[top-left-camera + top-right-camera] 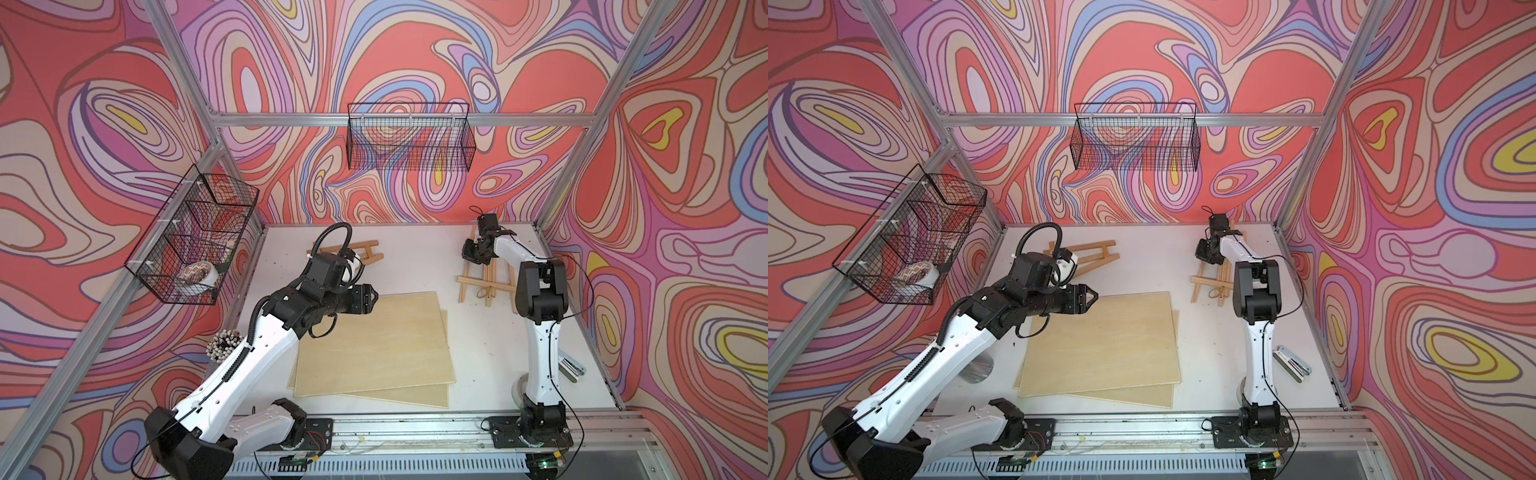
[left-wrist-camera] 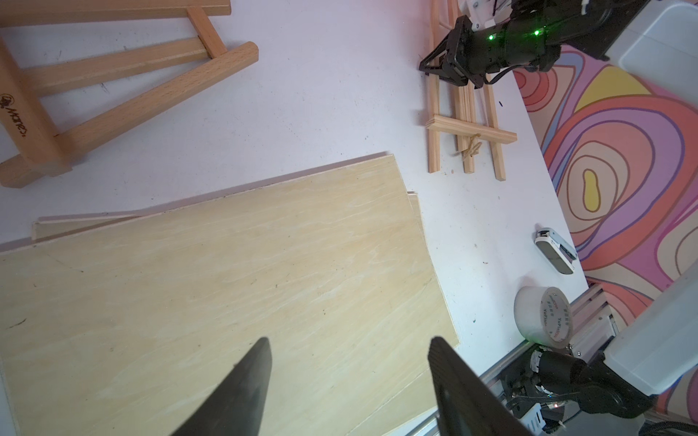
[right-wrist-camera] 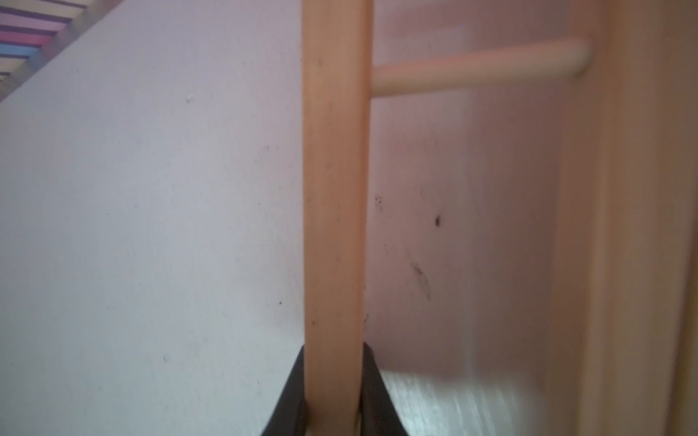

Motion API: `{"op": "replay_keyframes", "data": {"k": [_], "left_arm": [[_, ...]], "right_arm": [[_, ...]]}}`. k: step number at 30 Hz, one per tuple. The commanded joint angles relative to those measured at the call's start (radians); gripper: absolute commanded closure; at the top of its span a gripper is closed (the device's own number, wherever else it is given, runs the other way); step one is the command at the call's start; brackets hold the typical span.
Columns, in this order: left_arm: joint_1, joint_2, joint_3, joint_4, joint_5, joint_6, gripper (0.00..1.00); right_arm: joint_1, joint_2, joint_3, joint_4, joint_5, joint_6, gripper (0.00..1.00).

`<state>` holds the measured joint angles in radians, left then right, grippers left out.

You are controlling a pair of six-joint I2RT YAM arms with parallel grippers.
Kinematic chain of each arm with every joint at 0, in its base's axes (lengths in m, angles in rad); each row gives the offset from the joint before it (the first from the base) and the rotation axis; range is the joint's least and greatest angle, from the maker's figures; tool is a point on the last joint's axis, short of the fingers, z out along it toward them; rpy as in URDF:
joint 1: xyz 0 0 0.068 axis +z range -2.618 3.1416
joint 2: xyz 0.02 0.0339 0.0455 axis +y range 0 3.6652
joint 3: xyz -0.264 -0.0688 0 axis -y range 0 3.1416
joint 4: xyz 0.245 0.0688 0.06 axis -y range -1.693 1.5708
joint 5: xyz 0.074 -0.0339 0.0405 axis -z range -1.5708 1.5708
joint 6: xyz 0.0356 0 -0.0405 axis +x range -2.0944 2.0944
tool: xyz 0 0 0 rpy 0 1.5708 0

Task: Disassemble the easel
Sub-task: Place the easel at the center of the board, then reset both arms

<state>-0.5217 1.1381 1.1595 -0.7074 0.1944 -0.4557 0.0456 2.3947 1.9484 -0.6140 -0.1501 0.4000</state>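
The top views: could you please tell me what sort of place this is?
Probably a robot-lab test cell: an aluminium frame carrying swirl-printed wall panels, left arm and right arm bolted to a front rail, a wire basket hung on the frame.

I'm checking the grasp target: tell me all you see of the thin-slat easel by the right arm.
The thin-slat easel is pale bare wood: long slats crossed by a ledge bar, twine knotted at it. It lies on the white table toward its far right. The right gripper is shut on one slat.
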Motion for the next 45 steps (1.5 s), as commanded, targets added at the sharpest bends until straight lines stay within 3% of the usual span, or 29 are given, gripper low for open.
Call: {"op": "replay_keyframes", "data": {"k": [1, 14, 21, 35, 45], "left_arm": [[0.009, -0.023, -0.006, 0.003, 0.002, 0.014, 0.30], [0.012, -0.044, -0.011, 0.003, -0.030, 0.018, 0.12], [0.012, -0.071, -0.021, 0.001, -0.091, 0.023, 0.07], [0.012, -0.217, -0.081, 0.061, -0.288, 0.005, 0.03], [0.012, -0.462, -0.208, 0.153, -0.672, -0.014, 0.00]], "right_arm": [[-0.004, 0.051, 0.007, 0.069, -0.028, 0.038, 0.94], [-0.013, -0.064, -0.133, 0.198, -0.038, 0.119, 0.56], [-0.014, -0.246, -0.255, 0.257, -0.053, 0.155, 0.50], [-0.013, -0.919, -0.721, 0.437, 0.052, 0.148, 0.43], [-0.013, -1.496, -1.155, 0.608, 0.385, 0.072, 0.33]]}}
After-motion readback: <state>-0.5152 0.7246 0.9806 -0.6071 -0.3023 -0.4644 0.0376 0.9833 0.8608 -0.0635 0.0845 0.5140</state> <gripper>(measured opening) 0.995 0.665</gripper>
